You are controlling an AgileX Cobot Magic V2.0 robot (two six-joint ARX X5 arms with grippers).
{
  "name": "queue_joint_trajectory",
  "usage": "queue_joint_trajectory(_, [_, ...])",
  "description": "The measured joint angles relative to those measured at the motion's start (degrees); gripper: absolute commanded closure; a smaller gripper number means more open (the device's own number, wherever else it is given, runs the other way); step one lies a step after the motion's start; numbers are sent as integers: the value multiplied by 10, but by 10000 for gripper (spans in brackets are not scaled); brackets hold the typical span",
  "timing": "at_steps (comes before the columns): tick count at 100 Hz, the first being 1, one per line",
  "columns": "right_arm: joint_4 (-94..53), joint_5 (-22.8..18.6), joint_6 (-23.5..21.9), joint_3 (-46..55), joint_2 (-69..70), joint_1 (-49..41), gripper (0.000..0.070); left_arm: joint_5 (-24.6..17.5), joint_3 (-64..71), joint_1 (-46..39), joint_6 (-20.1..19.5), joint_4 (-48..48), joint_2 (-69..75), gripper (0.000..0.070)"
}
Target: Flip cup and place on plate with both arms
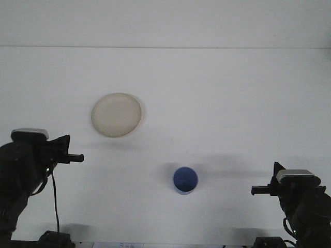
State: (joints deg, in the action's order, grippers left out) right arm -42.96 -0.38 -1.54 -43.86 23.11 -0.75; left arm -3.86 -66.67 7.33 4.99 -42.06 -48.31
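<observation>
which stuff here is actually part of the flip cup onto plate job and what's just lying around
Part of the job:
blue cup, standing with its opening up
cream plate, bare
left end effector
right end effector

Just lying about:
nothing loose; only the white table and a black cable on the left arm

Two black jointed arms, each topped by silver-grey camera block; thin black cable (54, 199) hangs under left arm (20, 170).
</observation>
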Motion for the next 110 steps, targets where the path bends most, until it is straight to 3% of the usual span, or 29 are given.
queue_joint_trajectory(11, [0,0,0,0,0,0,700,-48,-10,5,-1,7,-52,680])
queue_joint_trajectory(16, [0,0,0,0,0,0,700,-70,-10,9,-2,11,-66,644])
queue_joint_trajectory(27, [0,0,0,0,0,0,700,-132,-10,27,-2,12,-92,384])
queue_joint_trajectory(33, [0,0,0,0,0,0,700,-155,-10,45,-2,12,-111,312])
queue_joint_trajectory(52, [0,0,0,0,0,0,700,-158,-11,145,-2,16,-174,302])
queue_joint_trajectory(67, [0,0,0,0,0,0,700,-155,-32,234,-2,23,-237,192])
queue_joint_trajectory(83, [0,0,0,0,0,0,700,-148,-83,314,-2,26,-312,192])
queue_joint_trajectory(99, [0,0,0,0,0,0,700,-99,-135,364,-8,26,-374,192])
queue_joint_trajectory(110, [0,0,0,0,0,0,700,-95,-156,385,-10,22,-404,192])
